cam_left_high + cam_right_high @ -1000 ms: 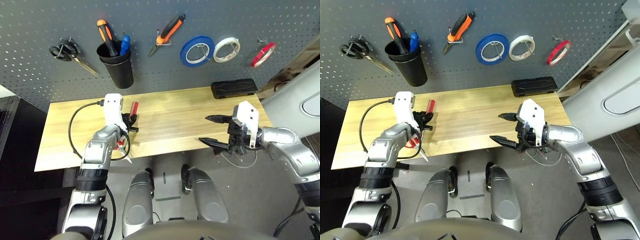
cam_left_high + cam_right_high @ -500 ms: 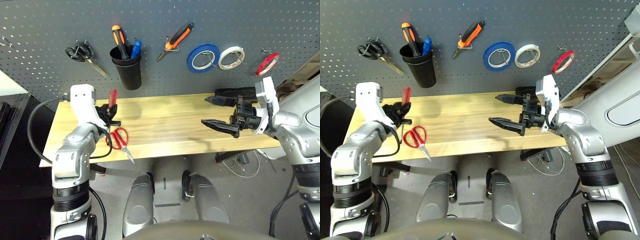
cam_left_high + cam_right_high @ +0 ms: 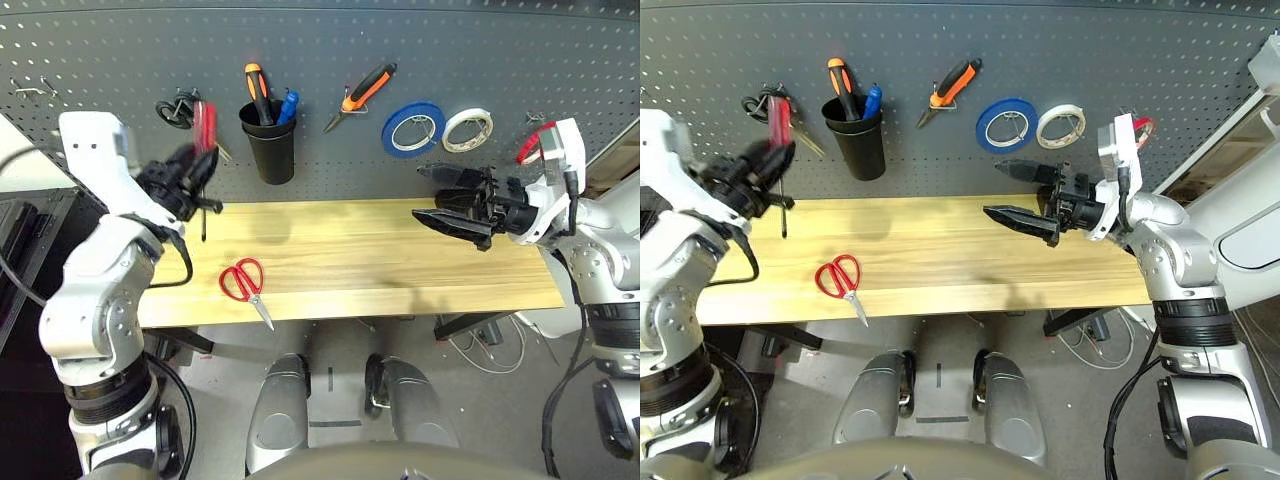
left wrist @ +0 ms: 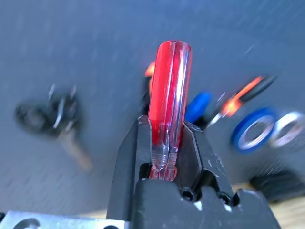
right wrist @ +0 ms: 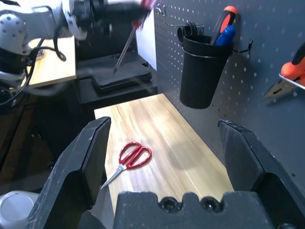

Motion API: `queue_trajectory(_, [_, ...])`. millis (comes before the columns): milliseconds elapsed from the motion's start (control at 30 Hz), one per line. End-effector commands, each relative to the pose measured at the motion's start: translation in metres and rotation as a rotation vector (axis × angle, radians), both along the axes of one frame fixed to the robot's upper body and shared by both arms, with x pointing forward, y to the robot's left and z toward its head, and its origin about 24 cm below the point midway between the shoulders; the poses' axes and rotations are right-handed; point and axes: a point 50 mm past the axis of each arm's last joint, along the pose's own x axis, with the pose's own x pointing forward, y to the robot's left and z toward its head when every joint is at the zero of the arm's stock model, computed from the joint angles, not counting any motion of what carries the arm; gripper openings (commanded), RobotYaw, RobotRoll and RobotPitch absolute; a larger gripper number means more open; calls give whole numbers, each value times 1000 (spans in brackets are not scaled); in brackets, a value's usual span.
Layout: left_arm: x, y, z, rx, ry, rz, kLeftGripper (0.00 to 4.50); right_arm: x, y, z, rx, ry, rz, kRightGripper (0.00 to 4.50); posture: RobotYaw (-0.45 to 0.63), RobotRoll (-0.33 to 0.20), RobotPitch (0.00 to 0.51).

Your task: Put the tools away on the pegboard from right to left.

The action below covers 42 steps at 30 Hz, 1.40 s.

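Observation:
My left gripper (image 3: 188, 178) is shut on the red-handled screwdriver (image 3: 205, 128), held up before the pegboard (image 3: 100, 60) just left of the black cup (image 3: 272, 140), shaft pointing down. The wrist view shows the jaws clamped low on the clear red handle (image 4: 169, 95). The red-handled scissors (image 3: 243, 283) lie on the table's front left. The orange-and-black pliers (image 3: 362, 92) hang right of the cup. The red tape ring (image 3: 533, 142) hangs at the far right, partly behind my right wrist. My right gripper (image 3: 418, 193) stands open and empty over the table's right part.
Black-handled scissors (image 3: 178, 108) hang just behind the screwdriver. The cup holds an orange-handled and a blue-handled tool. Blue tape (image 3: 413, 128) and white tape (image 3: 467, 128) hang between pliers and red ring. The wooden table (image 3: 400, 270) runs below the board.
The camera has tilted up. My left arm lifted the screwdriver from the table up to the pegboard beside the cup. My right gripper rose from the table's front edge toward the board, still open.

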Motion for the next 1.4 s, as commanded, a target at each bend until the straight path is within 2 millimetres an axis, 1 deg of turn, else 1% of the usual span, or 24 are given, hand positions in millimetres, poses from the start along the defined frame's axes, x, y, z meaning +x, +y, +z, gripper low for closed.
queue_trajectory(33, [2,-8,24,-144,-115,-66,879,1,-3,0,-8,-10,-12,4500,124,0,66])
queue_trajectory(100, [8,-8,34,-205,-159,-50,879,1,-3,0,-8,-12,-13,4500,117,0,64])
queue_trajectory(233, [27,-5,45,-280,-248,36,879,-1,-2,0,-8,-13,-21,4500,100,0,62])
queue_trajectory(333, [42,-12,51,-363,-290,48,879,-3,-3,-1,-13,-10,-24,4500,80,0,63])
queue_trajectory(500, [67,-20,43,-409,-312,101,879,-8,-6,1,-12,-13,-44,4500,35,0,66])
queue_trajectory(567, [76,-26,43,-442,-316,86,879,-11,-8,1,-13,-13,-56,4500,12,0,67])
queue_trajectory(733, [92,-38,42,-482,-328,68,879,-17,-10,0,-9,-12,-85,4500,-19,0,70])
queue_trajectory(867, [105,-49,38,-463,-319,64,879,-24,-11,1,-5,-10,-106,4500,-63,0,74])
queue_trajectory(933, [108,-51,36,-440,-319,61,879,-27,-12,1,-3,-10,-114,4500,-78,0,75])
queue_trajectory(1067, [113,-54,26,-398,-306,68,879,-32,-13,3,1,-12,-134,4500,-102,0,78])
queue_trajectory(1200, [116,-49,20,-352,-311,105,879,-36,-14,4,3,-9,-145,4500,-114,0,82])
queue_trajectory(1400, [116,-42,16,-302,-331,140,879,-36,-11,4,7,-5,-143,4500,-103,0,83])
